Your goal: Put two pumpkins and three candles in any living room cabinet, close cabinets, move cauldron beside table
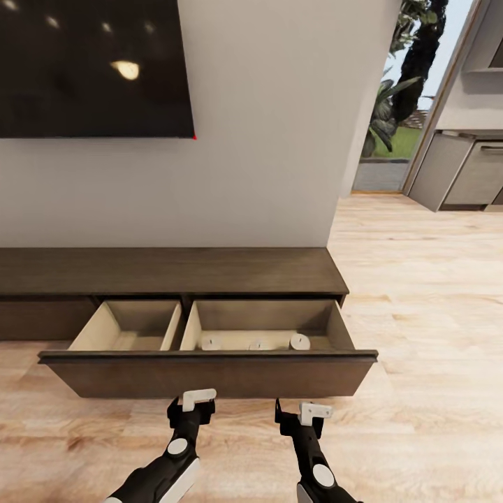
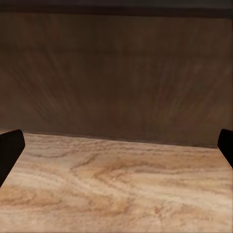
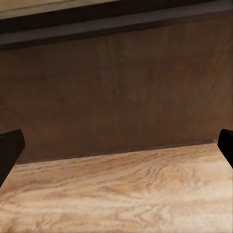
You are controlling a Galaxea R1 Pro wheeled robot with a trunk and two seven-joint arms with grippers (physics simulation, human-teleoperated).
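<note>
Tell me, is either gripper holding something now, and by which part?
Nothing is held. The left gripper and right gripper are open and empty, just in front of the open drawer front.

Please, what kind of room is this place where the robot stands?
Most likely a living room: a large dark screen hangs on the wall above a long low wooden cabinet, whose drawer is pulled open over a wood floor. A kitchen-like area opens at the right.

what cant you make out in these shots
- Candles, head view: bases hidden behind the drawer front.
- Left compartment floor, head view: near part hidden by the same front.
- Cabinet, head view: left end cut off by the edge.
- Left gripper, right gripper, wrist views: fingers behind the tips cut off at the edges.
</note>
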